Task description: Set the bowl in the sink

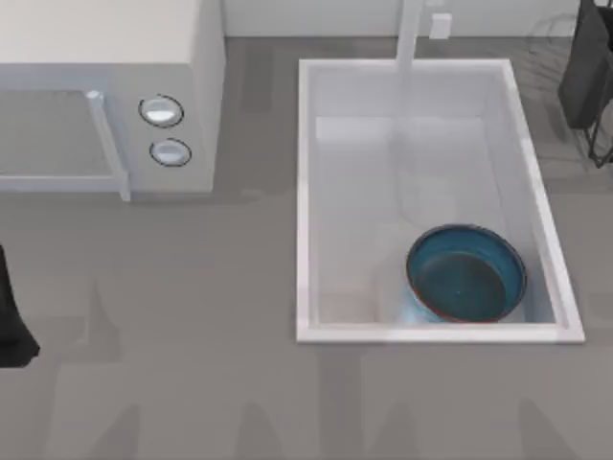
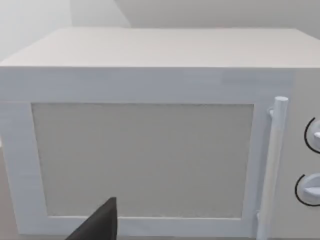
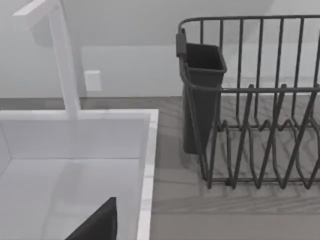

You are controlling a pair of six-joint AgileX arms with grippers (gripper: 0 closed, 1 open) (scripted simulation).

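A: Nearest the lens in the left wrist view is a dark wedge at the lower edge of the frame, part of the left gripper (image 2: pixel 97 225). Whether it is released or clenched I cannot tell.

B: And behind it?

A: The white microwave (image 2: pixel 150 145), square on, its grey door panel across most of the frame, a vertical white handle (image 2: pixel 274 165) toward the right, and two round knobs cut off at the right edge.

B: The right wrist view has the same sort of dark wedge low in the frame?

A: Yes, the right gripper (image 3: pixel 97 225), and again I cannot tell its state. Past it lies the sink (image 3: pixel 145 170), its white rim running up the middle of the frame, with the white faucet (image 3: pixel 62 65) rising at the upper left. On the grey counter to the right stands a dark wire dish rack (image 3: pixel 255 110) with a dark cup-like holder (image 3: pixel 202 95) hung on its near corner.

B: Where is the bowl?

A: In the top view the bowl (image 1: pixel 466 273) sits upright inside the sink (image 1: pixel 305 192), in the lower right part of the basin — close to the rim nearest the bottom of the frame and near the right wall. Blue-teal outside, dark inside, thin reddish rim. Nothing grips it.

B: The arms?

A: The left arm (image 1: pixel 11 316) shows as a dark shape at the far left edge, well apart from the sink. The right arm (image 1: pixel 586 67) is not in view; the dark shape in the upper right corner is the dish rack with its holder. The microwave (image 1: pixel 115 77) fills the upper left.
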